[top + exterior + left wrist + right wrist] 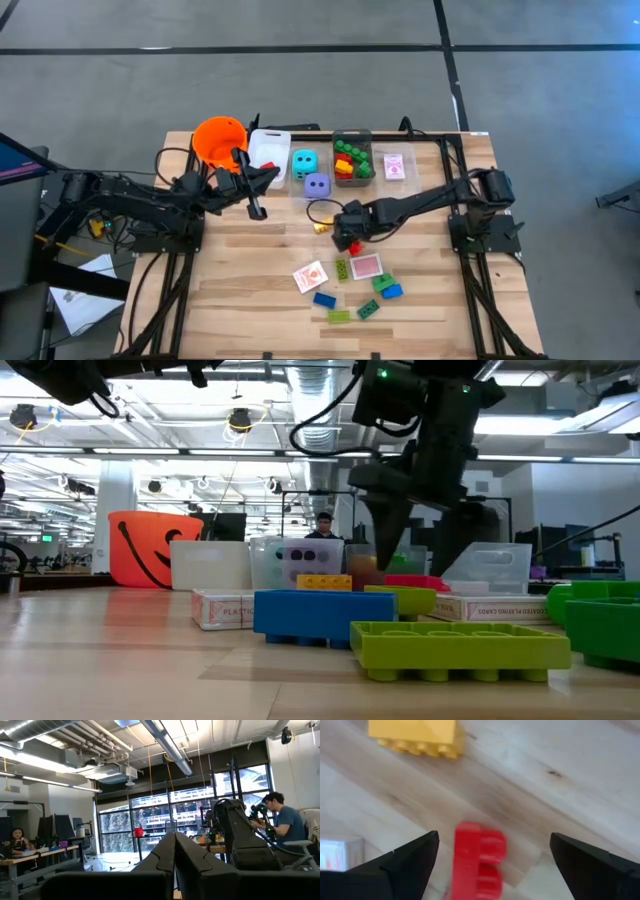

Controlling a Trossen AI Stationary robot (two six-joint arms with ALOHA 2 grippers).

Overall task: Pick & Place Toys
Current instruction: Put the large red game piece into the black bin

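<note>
Right gripper [349, 241]: centre of the high view, low over the wooden table [240, 290]; fingers [395, 867] spread wide apart, gripping nothing.
Red brick [477, 862]: flat on the wood directly between the spread fingers in the right wrist view, touching neither; in the high view a red spot at the gripper tip [353, 246].
Yellow brick [417, 734]: upper left of the right wrist view, on the wood beyond the red brick, apart from it.
Left gripper [257, 208]: centre left of the high view, just below the orange bucket [218, 138]; fingers [165, 857] pressed together, empty, aimed out at the room.
Loose toys: lower centre of the high view, two red-backed playing cards [366, 266] [311, 277], two blue bricks [324, 299], green bricks [369, 309], a pale green brick [339, 316]; blue [310, 615] and lime [455, 650] bricks fill the low view's foreground.
Dice: teal die [304, 162] above purple die [317, 185], upper centre of the high view, close together; whether touching is unclear.
Bins: clear bin [352, 158] holding red, yellow and green bricks, upper centre; white bin [270, 150] left of the dice, beside the bucket; card pack [396, 167] right of the clear bin.
Room: a seated person [285, 827] at the right edge of the left wrist view.
</note>
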